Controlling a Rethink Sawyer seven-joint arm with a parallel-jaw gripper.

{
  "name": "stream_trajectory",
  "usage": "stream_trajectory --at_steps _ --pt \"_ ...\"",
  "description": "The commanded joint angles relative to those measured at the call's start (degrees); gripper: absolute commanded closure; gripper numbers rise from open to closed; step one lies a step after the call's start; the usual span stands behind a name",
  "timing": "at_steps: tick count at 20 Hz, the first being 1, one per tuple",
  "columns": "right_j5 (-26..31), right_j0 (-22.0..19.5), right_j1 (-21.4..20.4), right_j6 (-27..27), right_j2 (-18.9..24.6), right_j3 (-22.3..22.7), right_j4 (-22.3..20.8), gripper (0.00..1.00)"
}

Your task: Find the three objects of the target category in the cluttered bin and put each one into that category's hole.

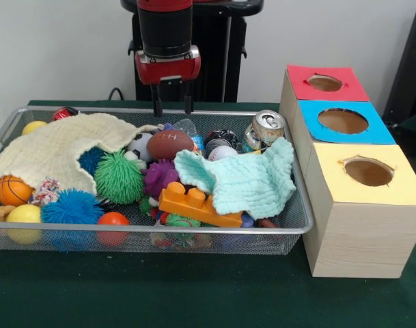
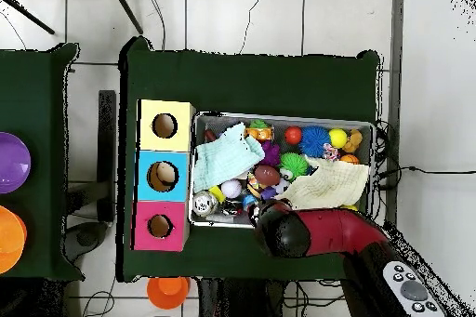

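I see the hand hanging spread and empty over the far rim of the basket. Just below it a clear bottle lies half buried beside the toy football. The red hole sits farthest back.

The red and black arm is seen descending vertically from the top centre of the front view, its gripper pointed straight down with two dark fingers held parted and nothing between them.
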Motion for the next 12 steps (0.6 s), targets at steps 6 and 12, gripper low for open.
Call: stream_trajectory --at_steps 6,12 --pt "1.2 -1.4 1.8 -3.9 5.0 -4.7 -4.4 0.00" --pt "1.4 -1.7 1.8 -3.9 5.4 -4.7 -4.8 0.00"
